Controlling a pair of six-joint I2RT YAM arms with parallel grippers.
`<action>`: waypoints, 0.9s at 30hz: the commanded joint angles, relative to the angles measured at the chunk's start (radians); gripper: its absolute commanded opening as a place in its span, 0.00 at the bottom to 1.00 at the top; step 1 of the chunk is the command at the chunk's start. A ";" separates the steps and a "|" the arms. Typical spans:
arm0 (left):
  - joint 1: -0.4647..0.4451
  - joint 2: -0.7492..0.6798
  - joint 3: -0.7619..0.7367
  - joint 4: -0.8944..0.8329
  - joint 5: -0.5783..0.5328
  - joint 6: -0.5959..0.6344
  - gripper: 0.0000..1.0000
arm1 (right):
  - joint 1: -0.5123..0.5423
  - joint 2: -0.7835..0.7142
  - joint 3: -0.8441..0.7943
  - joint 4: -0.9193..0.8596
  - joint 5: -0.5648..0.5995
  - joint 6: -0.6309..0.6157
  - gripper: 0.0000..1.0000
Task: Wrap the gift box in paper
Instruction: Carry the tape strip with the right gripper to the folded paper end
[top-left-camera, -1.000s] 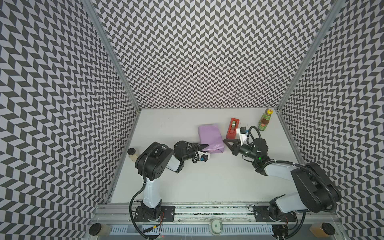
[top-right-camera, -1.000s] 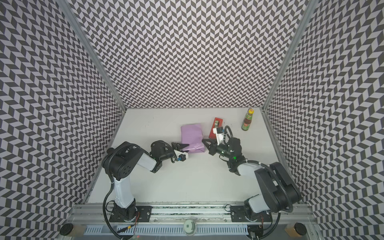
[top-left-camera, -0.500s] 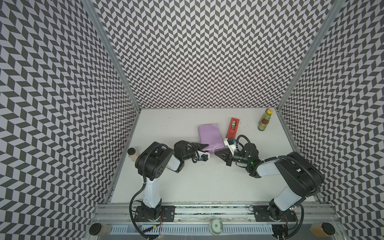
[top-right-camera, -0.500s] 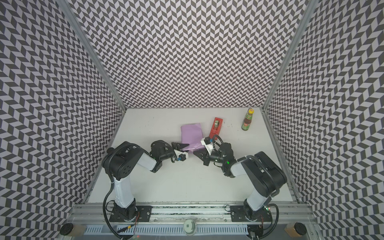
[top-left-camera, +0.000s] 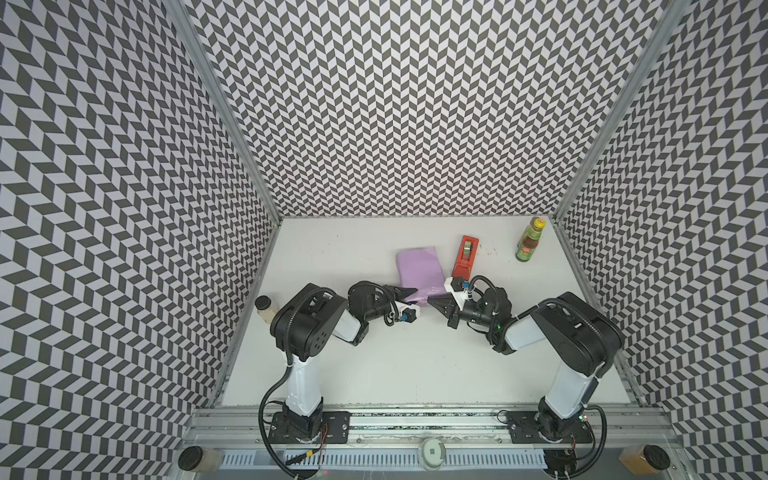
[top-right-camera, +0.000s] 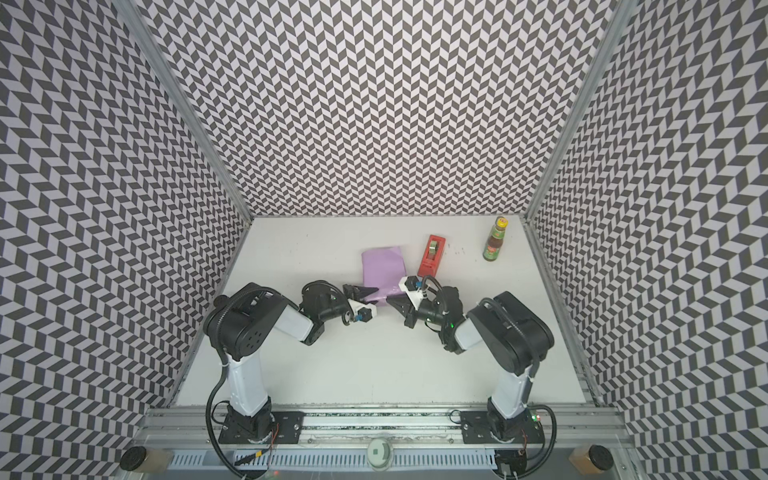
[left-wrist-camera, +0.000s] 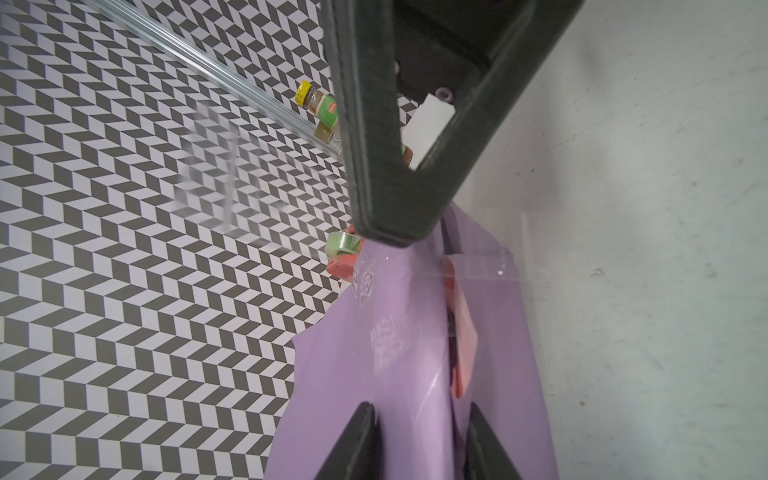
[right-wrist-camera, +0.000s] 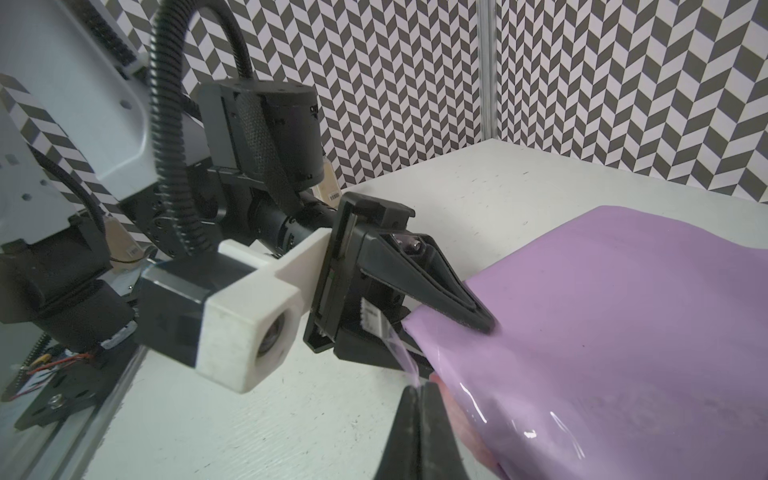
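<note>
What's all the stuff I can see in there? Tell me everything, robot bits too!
paper: one, lilac, folded into a parcel, mid-table.
tape dispenser: one, red, just right of the paper.
tape strip: one, clear, at the paper's near corner.
sauce bottle: one, green label, yellow cap, far right corner.
small jar: one, pale, by the left wall.
lidded jars: two, black lids, front corners past the rail.
table: one, white.
arms: two, black and white, near side.
left pincer: one, black, part open around the paper's edge.
right pincer: one, black, shut on the tape strip.

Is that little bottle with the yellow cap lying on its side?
No, the bottle stands upright on the table, near the back corner.
</note>
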 joint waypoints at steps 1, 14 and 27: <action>-0.003 0.017 0.010 -0.058 0.007 0.000 0.36 | 0.007 0.018 -0.009 0.157 0.021 -0.046 0.00; -0.002 0.021 0.011 -0.056 0.012 -0.004 0.36 | 0.011 0.066 0.026 0.128 0.048 -0.091 0.00; -0.002 0.022 0.013 -0.056 0.017 -0.003 0.35 | 0.014 0.088 0.052 0.093 0.089 -0.119 0.00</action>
